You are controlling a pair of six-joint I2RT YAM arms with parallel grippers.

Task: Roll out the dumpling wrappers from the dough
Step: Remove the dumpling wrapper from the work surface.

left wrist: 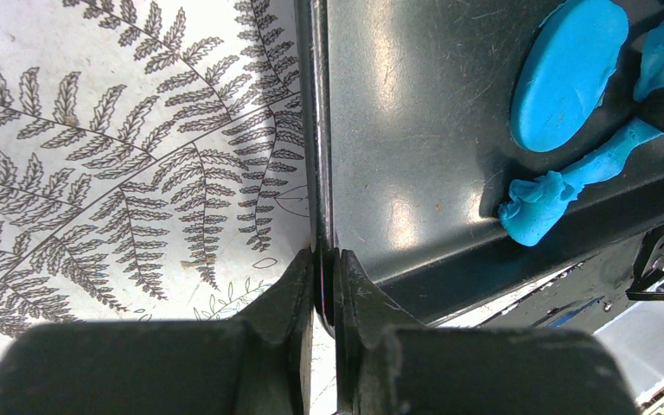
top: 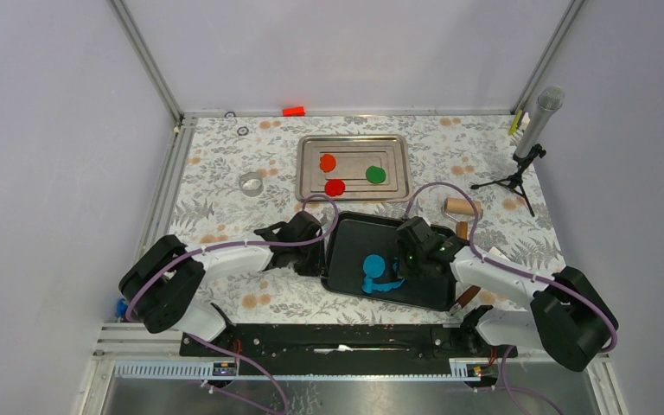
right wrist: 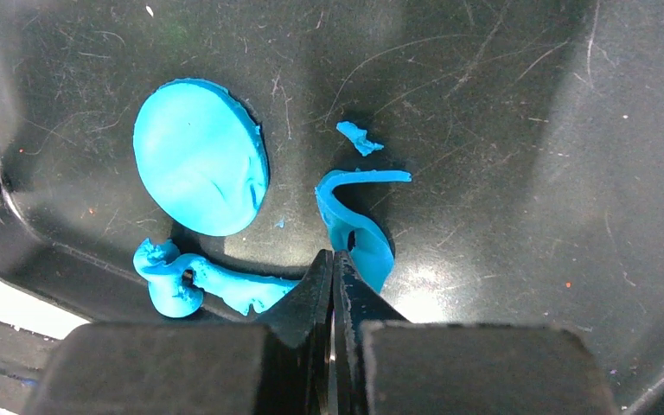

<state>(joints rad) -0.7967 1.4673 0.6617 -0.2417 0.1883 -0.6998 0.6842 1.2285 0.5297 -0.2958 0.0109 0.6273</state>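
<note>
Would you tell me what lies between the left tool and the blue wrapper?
Only bare black tray floor, from left tool to blue wrapper; left wrist view.

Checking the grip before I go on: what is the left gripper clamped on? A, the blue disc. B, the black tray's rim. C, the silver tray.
B: the left wrist view shows the left gripper shut on the black tray at its rim.

**Twin arms converge at mid-table, both grippers closed**

The white-and-black left arm (top: 225,253) stretches from 7 o'clock toward 3 o'clock, its left gripper (left wrist: 322,259) pinched on the rim of a black rectangular tray (left wrist: 415,130). The right arm (top: 501,275) reaches from 4 o'clock toward 10 o'clock, wrist pitched down, right gripper (right wrist: 333,258) with jaws pressed together.
</note>
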